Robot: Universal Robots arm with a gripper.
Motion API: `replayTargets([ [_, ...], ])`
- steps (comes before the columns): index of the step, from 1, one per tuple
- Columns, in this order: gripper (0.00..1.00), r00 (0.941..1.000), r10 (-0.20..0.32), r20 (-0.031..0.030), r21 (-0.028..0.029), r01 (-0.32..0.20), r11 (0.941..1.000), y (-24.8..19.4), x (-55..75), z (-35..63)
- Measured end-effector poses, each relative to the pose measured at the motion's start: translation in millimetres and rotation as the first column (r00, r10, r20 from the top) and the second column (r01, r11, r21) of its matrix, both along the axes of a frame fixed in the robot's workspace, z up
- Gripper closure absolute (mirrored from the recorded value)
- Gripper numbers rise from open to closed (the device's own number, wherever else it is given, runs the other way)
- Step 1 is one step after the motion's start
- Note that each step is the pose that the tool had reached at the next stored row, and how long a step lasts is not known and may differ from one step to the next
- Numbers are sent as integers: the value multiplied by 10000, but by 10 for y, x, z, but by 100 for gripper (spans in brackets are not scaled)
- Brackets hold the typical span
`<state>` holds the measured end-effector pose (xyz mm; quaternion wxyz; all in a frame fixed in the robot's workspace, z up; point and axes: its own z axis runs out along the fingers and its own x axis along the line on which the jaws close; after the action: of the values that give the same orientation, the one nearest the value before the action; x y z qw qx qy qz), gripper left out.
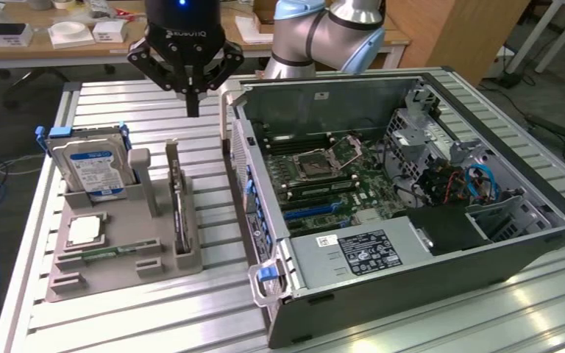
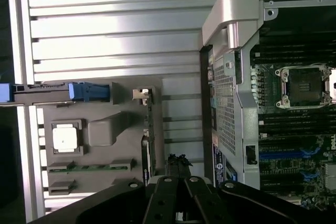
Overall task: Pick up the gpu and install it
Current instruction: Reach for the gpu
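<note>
On a slatted metal table, the gpu stands on edge in a grey holder, just beside the open computer case. The gripper hangs above, fingers together and empty. Nothing is lifted or installed yet.

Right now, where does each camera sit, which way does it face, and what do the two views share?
Exterior view: off the arm, raised, looking down obliquely at the slatted table, parts tray and open computer case; the arm and shut gripper show.
Wrist view: on the wrist, looking straight down at tray and case; the gripper's body shows.
Shared: tray, gpu standing in it, processor chip, CPU socket.
</note>
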<state>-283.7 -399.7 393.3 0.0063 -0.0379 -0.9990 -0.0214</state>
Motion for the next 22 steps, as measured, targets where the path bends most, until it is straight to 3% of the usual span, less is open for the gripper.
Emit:
replayTargets([
  [22, 90, 10000, 0, 0, 0, 0, 10000, -9, -252, 0],
])
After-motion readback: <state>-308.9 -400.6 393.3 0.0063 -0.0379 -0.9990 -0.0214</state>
